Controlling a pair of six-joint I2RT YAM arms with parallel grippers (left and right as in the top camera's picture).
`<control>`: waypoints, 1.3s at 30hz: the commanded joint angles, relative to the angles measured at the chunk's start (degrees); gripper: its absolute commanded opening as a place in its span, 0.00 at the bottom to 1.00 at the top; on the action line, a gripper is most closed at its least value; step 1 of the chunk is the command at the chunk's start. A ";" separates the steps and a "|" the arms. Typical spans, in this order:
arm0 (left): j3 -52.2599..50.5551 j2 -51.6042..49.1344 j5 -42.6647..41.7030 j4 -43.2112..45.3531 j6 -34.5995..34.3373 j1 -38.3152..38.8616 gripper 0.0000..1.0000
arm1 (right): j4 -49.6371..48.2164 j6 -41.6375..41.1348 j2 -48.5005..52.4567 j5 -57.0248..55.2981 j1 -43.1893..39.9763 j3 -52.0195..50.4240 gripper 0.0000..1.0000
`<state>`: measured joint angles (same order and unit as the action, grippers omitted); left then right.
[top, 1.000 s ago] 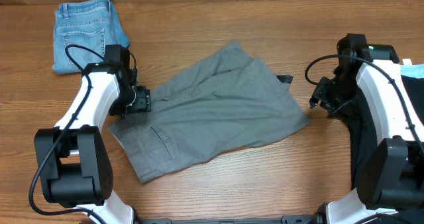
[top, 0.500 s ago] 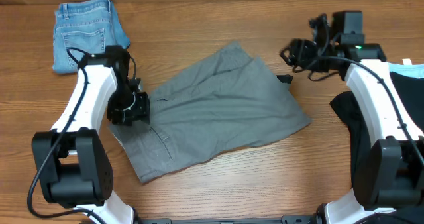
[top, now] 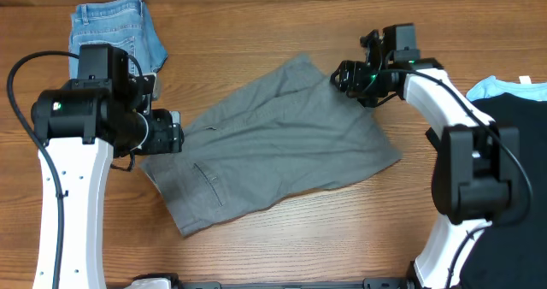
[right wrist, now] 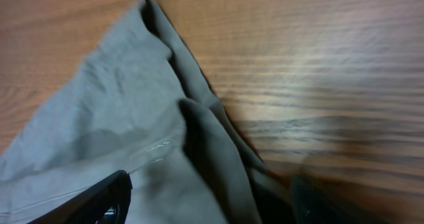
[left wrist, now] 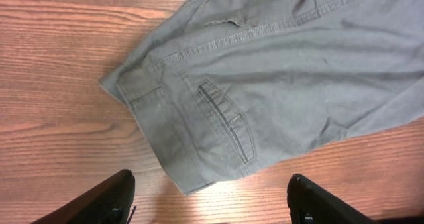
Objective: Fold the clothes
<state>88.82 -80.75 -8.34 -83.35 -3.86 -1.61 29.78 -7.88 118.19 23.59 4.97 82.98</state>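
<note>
The top camera looks straight down at the whole table (top: 342,229). Both wrist cameras see the grey shorts (top: 273,144) close up.

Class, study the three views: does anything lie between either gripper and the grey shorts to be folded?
Nothing visible does. The left gripper hangs open above the waistband corner of the grey shorts, and the right gripper is open at their opposite corner, with only bare cloth below. The denim shorts lie off to one side.
</note>
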 commanded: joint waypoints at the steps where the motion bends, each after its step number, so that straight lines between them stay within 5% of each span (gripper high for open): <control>1: 0.55 0.26 -0.68 -0.66 0.87 0.02 0.77 | -1.77 0.85 2.38 7.76 1.01 0.68 0.79; 6: 0.33 0.20 -0.76 -0.74 0.68 0.04 0.77 | -5.01 0.79 2.05 11.56 1.77 1.27 0.54; 9: 0.33 0.20 -0.72 -0.74 0.68 0.04 0.78 | -5.18 0.42 2.05 14.80 1.70 2.84 0.22; 12: 0.33 0.20 -0.72 -0.68 0.68 0.04 0.80 | -5.75 -0.48 2.05 18.25 1.70 4.26 0.04; 21: 0.33 0.20 -0.70 -0.59 0.68 0.04 0.83 | -15.02 -13.51 2.05 16.35 1.16 8.61 0.04; 23: 0.33 0.17 -0.70 -0.59 0.68 0.04 0.83 | -14.40 -13.86 2.05 12.66 1.18 8.59 0.07; 24: 0.33 0.17 -0.70 -0.59 0.68 0.04 0.83 | -13.62 -13.84 2.08 10.51 1.18 8.59 0.24; 25: 0.33 0.17 -0.70 -0.59 0.66 0.04 0.83 | -12.94 -13.81 2.10 8.83 1.22 8.59 0.59; 26: 0.33 0.17 -0.70 -0.59 0.68 0.04 0.83 | -12.20 -13.68 2.12 6.97 1.31 8.59 0.76; 29: 0.33 0.17 -0.70 -0.42 0.66 0.04 0.84 | -9.57 -13.20 2.12 2.05 1.18 8.59 1.00; 34: 0.24 0.17 -0.70 -0.42 0.70 0.04 0.86 | -3.13 -9.92 2.05 0.44 -2.45 8.59 1.00; 39: -2.51 0.17 -0.72 0.68 2.71 0.24 0.85 | 8.74 -6.03 2.05 0.42 -8.46 8.59 0.86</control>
<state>88.47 -80.73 -8.38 -83.40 -3.68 -1.61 34.76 -18.04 121.25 25.80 0.75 90.48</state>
